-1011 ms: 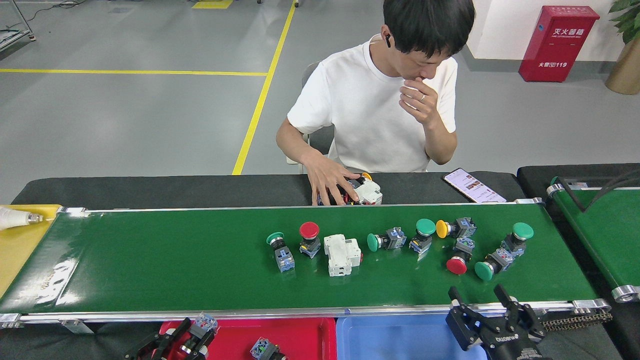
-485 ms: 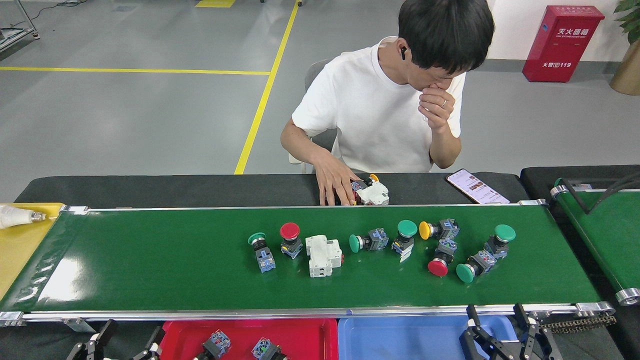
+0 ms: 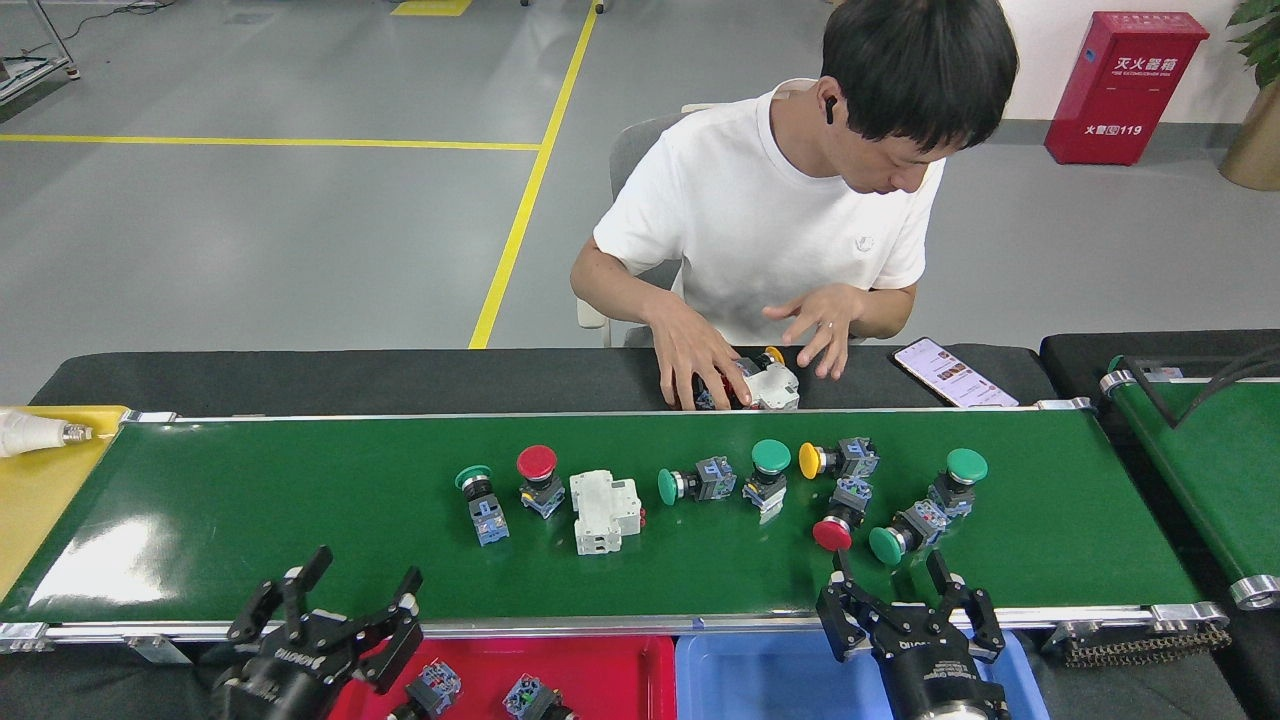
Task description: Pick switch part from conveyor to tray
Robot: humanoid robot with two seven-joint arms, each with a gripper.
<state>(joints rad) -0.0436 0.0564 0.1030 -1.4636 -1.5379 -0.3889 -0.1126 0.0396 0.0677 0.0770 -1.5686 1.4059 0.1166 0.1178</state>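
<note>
- Head view: the right gripper point(image 3: 892, 590) hangs over the conveyor's near rail with its fingers point(image 3: 838, 578) spread wide and empty, tips pointing at the green-capped switch point(image 3: 898, 535) and the red-capped switch point(image 3: 838, 520) just beyond them.
- The left gripper point(image 3: 345, 592) is likewise spread wide and holds nothing, poised at the near rail above the red tray point(image 3: 610, 670), well apart from any part on the belt.
- Switch parts lie in a loose row along the middle of the conveyor point(image 3: 250, 500): a green push button point(image 3: 480, 495), a red one point(image 3: 540, 478), a white breaker point(image 3: 605, 510), then a cluster of green, yellow and red buttons toward the right end.
- Two switch parts point(image 3: 478, 692) already sit in the red tray; the blue tray point(image 3: 760, 680) beside it shows bare.
- The step in hand looks like the approach for a fresh pick, nothing grasped yet.
- The next move likely calls for the right gripper to advance over the rail and descend on the nearest cap, jaws straddling one body only.
- Room is tight on the right, where the buttons nearly touch; the belt's left half is open.
- A seated person point(image 3: 780, 210) handles parts at the far edge, hands off the belt.
</note>
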